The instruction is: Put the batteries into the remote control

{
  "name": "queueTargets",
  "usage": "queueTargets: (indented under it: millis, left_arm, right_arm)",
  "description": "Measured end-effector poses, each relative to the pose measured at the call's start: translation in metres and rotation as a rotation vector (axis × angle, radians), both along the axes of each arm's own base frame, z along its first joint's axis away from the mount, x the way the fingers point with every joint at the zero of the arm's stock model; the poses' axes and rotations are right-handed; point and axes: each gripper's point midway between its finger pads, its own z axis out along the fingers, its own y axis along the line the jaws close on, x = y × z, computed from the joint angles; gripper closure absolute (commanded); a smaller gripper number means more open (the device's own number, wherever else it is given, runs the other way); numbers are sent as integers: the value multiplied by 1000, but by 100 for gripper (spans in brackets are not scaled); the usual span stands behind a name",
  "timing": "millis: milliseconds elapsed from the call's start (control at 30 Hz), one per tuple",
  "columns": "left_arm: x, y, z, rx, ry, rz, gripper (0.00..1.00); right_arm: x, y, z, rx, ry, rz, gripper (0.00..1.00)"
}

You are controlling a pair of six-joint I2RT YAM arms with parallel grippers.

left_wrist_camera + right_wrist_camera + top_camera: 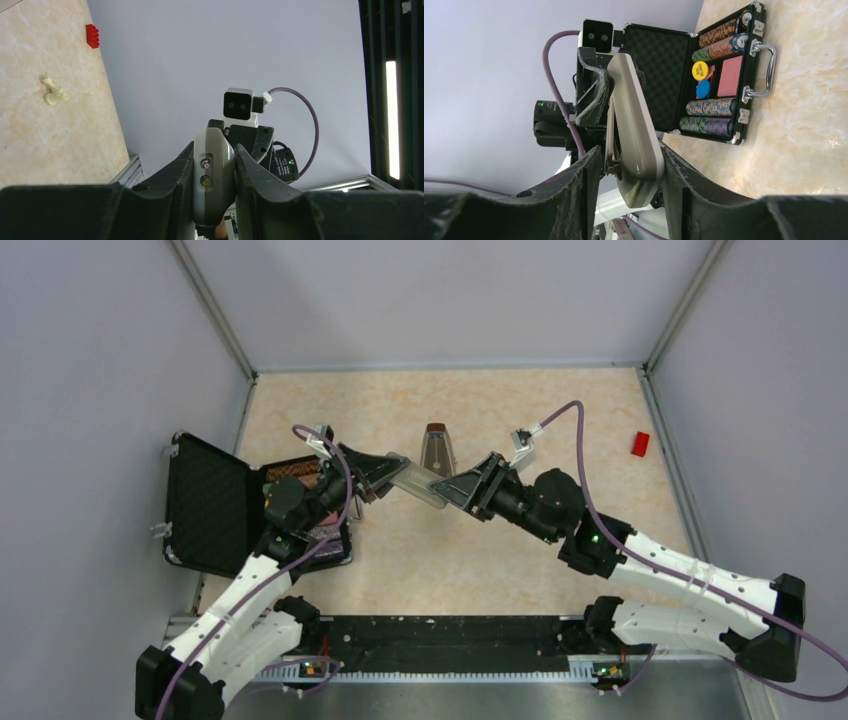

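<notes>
Left fingers (pixel 186 160) clamped on one end of remote control (pixel 212 182), held up off counter (pixel 520 570). Right fingers (pixel 674 172) straddled other end, close against it; firm grip could not be told. Metronome (pixel 436 445) just beyond both finger pairs. Open chip case (pixel 724 75) behind left fingers. Red block (pixel 640 443) well beyond right fingers.

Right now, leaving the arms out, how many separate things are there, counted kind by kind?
Slim white and grey remote control handset: 1
Brown pyramid-shaped metronome: 1
Small red plastic brick: 1
Open black foam-lined case of poker chips: 1
Small cream figurine: 1
Total: 5
</notes>
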Motion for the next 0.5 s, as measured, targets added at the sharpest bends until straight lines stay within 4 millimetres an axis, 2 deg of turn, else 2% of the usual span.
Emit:
queueTargets:
  millis: [333, 500]
  left_arm:
    - [-1, 2, 8, -14, -25, 9, 100]
    - [-1, 4, 10, -16, -28, 18, 100]
  right_arm:
    - [1, 3, 3, 27, 16, -1, 75]
    - [2, 5, 3, 33, 20, 0, 79]
